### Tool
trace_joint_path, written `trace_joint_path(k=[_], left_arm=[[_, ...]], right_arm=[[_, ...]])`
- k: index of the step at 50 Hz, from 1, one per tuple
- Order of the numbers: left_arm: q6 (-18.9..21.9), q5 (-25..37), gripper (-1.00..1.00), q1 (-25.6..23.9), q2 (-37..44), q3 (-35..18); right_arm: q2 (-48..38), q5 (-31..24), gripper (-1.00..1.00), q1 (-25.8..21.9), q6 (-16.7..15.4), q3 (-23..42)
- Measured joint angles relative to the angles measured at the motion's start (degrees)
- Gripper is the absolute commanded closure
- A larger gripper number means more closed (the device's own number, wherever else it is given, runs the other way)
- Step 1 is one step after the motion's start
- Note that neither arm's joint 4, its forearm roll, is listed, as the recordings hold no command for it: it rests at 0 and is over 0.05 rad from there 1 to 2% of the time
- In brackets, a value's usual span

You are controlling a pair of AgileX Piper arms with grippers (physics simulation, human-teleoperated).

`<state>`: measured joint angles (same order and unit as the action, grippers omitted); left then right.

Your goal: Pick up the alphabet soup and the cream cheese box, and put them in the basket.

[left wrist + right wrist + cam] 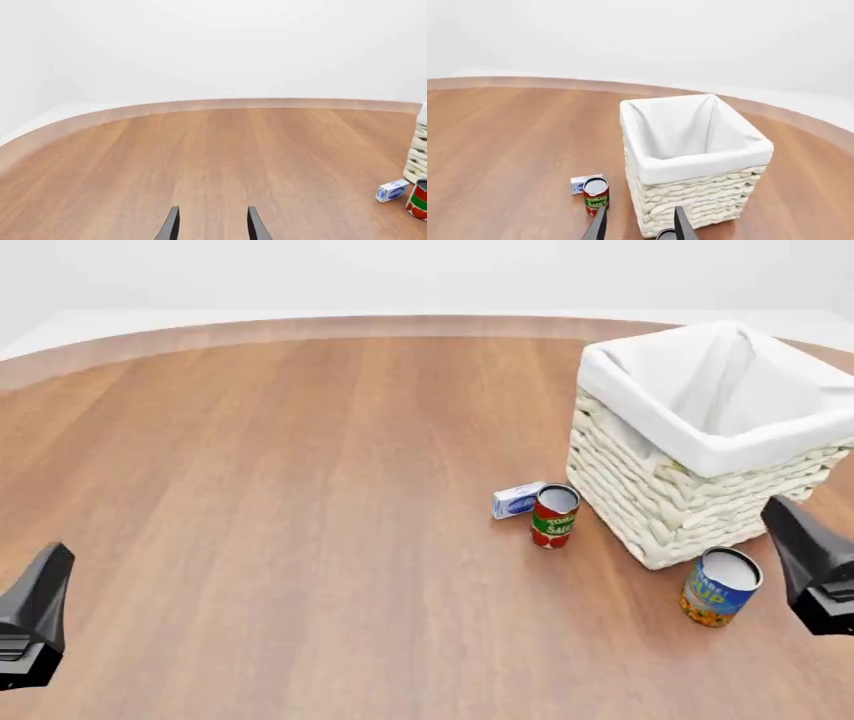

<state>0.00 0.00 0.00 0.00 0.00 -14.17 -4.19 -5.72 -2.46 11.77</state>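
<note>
The alphabet soup, a blue and yellow can with a silvery top, stands upright by the basket's near corner, just left of my right gripper. The cream cheese box lies flat to the left of the basket, touching or nearly touching the red can. The basket is cream wicker with a white cloth lining. In the right wrist view my right gripper is open and holds nothing, facing the basket. My left gripper is open over bare wood at the near left, far from the cream cheese box.
A red and green tomato sauce can stands upright beside the cream cheese box, in front of the basket's left wall. The round wooden table's far edge curves across the back.
</note>
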Motion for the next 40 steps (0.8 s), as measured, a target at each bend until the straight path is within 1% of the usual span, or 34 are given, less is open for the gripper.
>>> trace_joint_path(k=[8,15,22,30,40], left_arm=[[0.0,0.0,-1.0,0.0,0.0,0.0],[0.0,0.0,-1.0,0.0,0.0,0.0],[0.0,0.0,-1.0,0.0,0.0,0.0],[0.0,0.0,-1.0,0.0,0.0,0.0],[0.0,0.0,-1.0,0.0,0.0,0.0]], right_arm=[[-6.66,-1.82,-1.0,-4.04,-1.04,4.83],[-12.01,-3.93,-1.0,-6.83,-2.93,9.85],[-16.88,-7.19,-1.0,-9.56,-5.79,15.52],[-22.31,-9.98,-1.0,-12.54,-9.8,21.31],[-29.06,-11.88,-1.0,-15.3,-14.24,27.66]])
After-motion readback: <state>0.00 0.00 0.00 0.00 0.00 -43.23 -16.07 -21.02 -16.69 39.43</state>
